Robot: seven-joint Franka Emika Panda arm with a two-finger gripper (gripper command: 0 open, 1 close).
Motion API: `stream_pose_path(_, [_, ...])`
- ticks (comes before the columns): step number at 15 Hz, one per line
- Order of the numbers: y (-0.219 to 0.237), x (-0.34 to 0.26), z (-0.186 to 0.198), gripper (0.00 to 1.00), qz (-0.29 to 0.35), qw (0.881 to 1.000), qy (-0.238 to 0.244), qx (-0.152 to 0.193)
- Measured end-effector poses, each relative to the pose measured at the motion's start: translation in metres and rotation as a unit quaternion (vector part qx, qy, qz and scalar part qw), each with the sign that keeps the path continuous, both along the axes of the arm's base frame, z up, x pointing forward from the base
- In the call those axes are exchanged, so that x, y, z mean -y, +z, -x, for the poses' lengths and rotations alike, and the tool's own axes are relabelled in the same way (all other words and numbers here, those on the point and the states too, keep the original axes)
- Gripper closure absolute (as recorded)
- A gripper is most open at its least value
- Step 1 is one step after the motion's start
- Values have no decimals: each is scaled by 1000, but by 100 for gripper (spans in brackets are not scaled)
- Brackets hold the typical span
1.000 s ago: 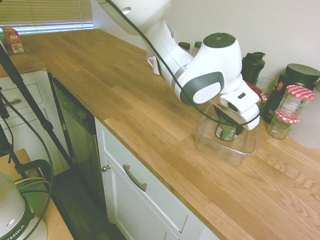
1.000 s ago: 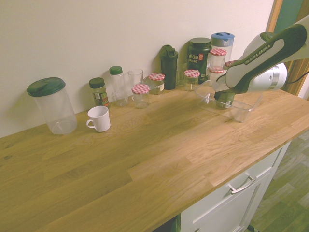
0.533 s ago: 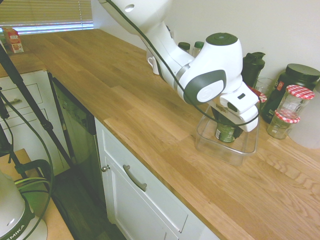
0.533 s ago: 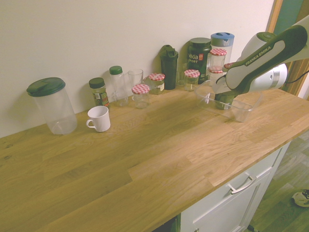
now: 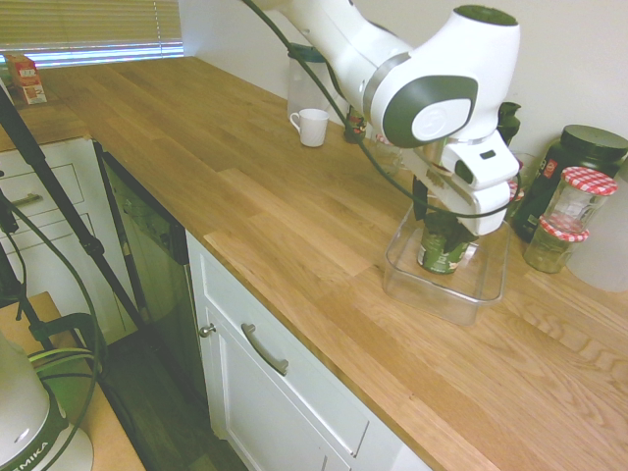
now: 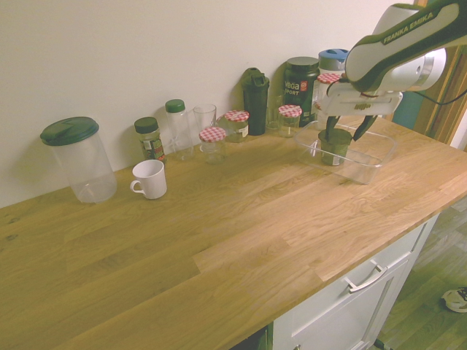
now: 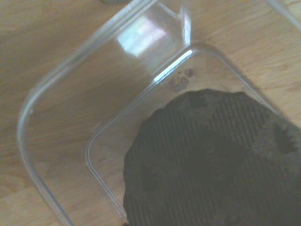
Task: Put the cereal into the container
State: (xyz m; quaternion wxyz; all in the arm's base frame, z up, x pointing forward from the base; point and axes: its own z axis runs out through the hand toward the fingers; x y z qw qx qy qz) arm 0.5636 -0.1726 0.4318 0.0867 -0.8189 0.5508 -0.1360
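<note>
Green-labelled cereal [image 5: 441, 253] sits released in container [image 5: 404, 279]; claw [image 6: 346, 128] seemingly risen.

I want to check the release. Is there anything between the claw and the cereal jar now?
No. In the second exterior view the open claw stands just above the cereal jar, which sits inside the container; nothing lies between them.

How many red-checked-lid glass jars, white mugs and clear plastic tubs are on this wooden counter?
Red-checked-lid glass jars: 5
White ceramic mug: 1
Clear rectangular plastic tub: 1
Total: 7
</note>
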Motion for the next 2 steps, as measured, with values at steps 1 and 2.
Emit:
stream_pose_path(1, [15,-1,2,0,1,1000,0,11])
stream_pose_path(2, [30,-3,4,0,4,1000,0,23])
